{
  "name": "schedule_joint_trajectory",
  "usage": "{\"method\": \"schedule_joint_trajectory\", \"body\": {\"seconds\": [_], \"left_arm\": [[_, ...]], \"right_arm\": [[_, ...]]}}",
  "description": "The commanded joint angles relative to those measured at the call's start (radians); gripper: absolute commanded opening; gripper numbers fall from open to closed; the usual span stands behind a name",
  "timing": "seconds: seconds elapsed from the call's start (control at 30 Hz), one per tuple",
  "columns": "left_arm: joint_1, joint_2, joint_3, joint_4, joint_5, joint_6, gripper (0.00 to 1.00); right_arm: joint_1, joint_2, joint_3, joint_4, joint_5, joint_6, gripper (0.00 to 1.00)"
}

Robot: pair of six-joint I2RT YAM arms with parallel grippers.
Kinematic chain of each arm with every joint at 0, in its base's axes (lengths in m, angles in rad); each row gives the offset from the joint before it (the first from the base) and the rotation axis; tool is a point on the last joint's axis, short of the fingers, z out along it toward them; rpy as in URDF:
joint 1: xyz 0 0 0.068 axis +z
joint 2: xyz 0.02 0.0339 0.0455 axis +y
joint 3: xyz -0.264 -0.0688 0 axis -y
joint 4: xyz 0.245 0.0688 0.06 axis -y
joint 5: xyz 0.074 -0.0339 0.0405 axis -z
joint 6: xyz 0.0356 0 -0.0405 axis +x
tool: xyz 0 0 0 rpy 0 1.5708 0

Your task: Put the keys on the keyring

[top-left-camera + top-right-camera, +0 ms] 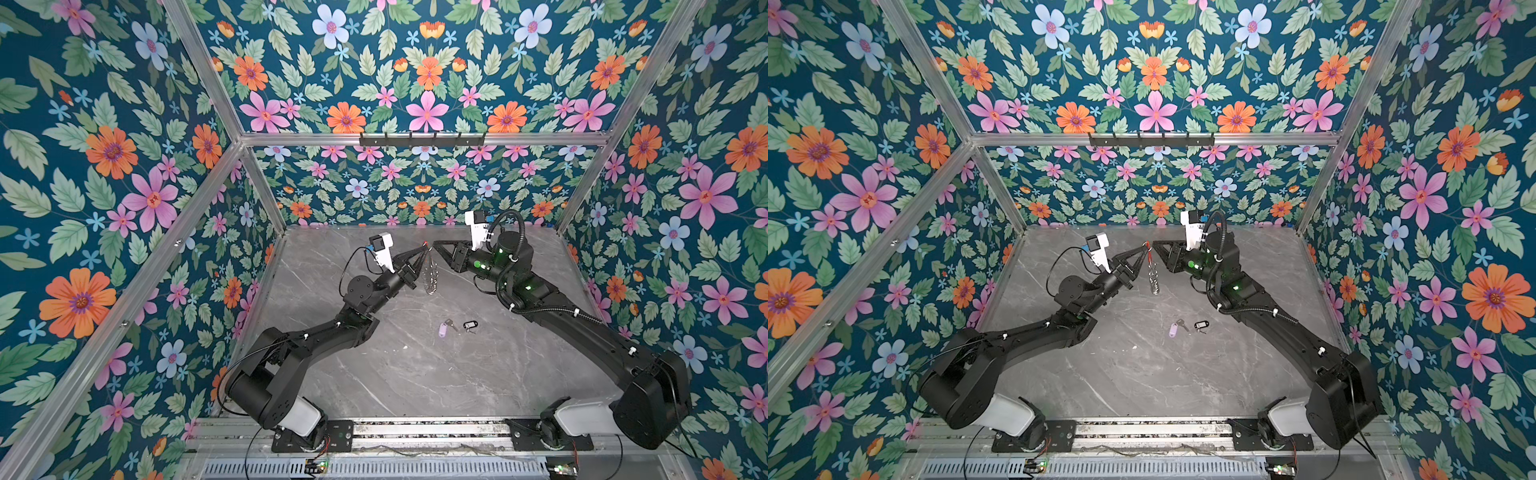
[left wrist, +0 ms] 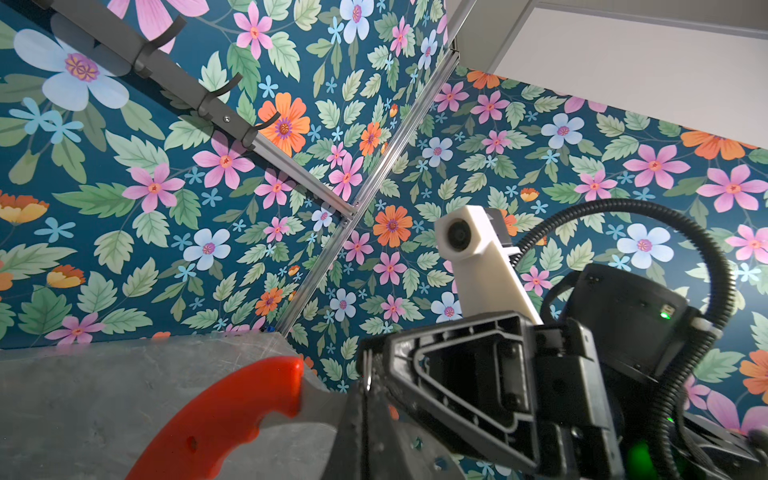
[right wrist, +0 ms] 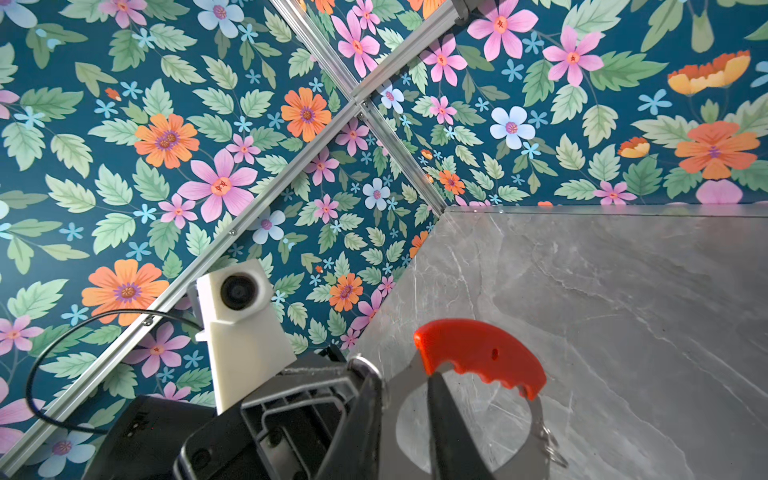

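2-armed meeting over the keyring (image 1: 1153, 272) at mid-table: clamped tight by its metal band (image 2: 320, 401) in the left gripper (image 1: 1145, 248), red grip (image 3: 478, 353) uppermost and rings (image 1: 1154, 282) dangling straight down, with the right gripper (image 1: 1155, 244) tip to tip opposite, jaws narrowly apart astride that band. Flat on the table (image 1: 1142, 374), well below and nearer the camera than both grippers: the keys (image 1: 1180, 324), side by side, a shade nearer the right arm (image 1: 1287, 332), seemingly the freer one to fetch them.

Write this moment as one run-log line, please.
left gripper: shut on keyring, above table | right gripper: at its metal band, grip unclear | lilac-tag key, black-tag key: lying on table, not threaded
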Motion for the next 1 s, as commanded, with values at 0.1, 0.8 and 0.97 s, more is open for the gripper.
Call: {"method": "schedule_joint_trajectory", "body": {"seconds": [0.1,0.8,0.97], "left_arm": [[0.003,-0.002,0.011,0.075,0.016,-0.025,0.0],[0.014,0.019,0.02,0.099,0.039,-0.059,0.0],[0.019,0.025,0.02,0.099,0.049,-0.063,0.0]], "right_arm": [[0.0,0.022,0.01,0.085,-0.062,0.04,0.22],[0.001,0.06,0.018,0.17,-0.149,0.106,0.0],[0.0,0.051,0.016,0.171,-0.143,0.096,0.0]]}}
